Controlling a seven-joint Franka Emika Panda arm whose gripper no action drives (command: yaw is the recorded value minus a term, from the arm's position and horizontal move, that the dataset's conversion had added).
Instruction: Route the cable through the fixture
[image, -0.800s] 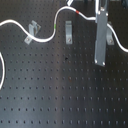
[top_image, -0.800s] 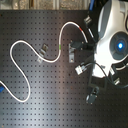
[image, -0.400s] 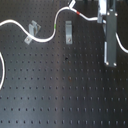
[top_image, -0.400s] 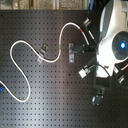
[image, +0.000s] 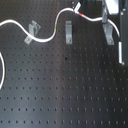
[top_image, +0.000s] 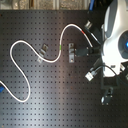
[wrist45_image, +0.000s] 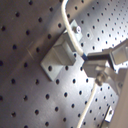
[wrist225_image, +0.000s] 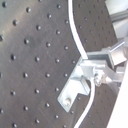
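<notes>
The white cable (image: 47, 36) runs from the first exterior view's left, past the left fixture (image: 32, 31), around the middle fixture (image: 68, 33), to my gripper (image: 106, 21) by the right fixture (image: 108, 34). Its green band (image: 55, 24) lies between the left and middle fixtures, and its red band (image: 78, 14) is just past the middle one. In the second exterior view the cable (top_image: 30, 47) snakes to my gripper (top_image: 96, 49). In both wrist views my gripper (wrist45_image: 87, 61) (wrist225_image: 92, 65) is shut on the cable (wrist45_image: 70, 30) (wrist225_image: 75, 30) beside a fixture (wrist45_image: 57, 59) (wrist225_image: 74, 89).
The black perforated board (image: 65, 95) fills the scene. The cable's far end with a blue tip (top_image: 3, 91) lies at the second exterior view's left edge. The white arm body (top_image: 117, 35) covers the second exterior view's right side.
My arm has moved toward the first exterior view's right, pulling the cable's held end along toward the right fixture. The rest of the cable has barely shifted.
</notes>
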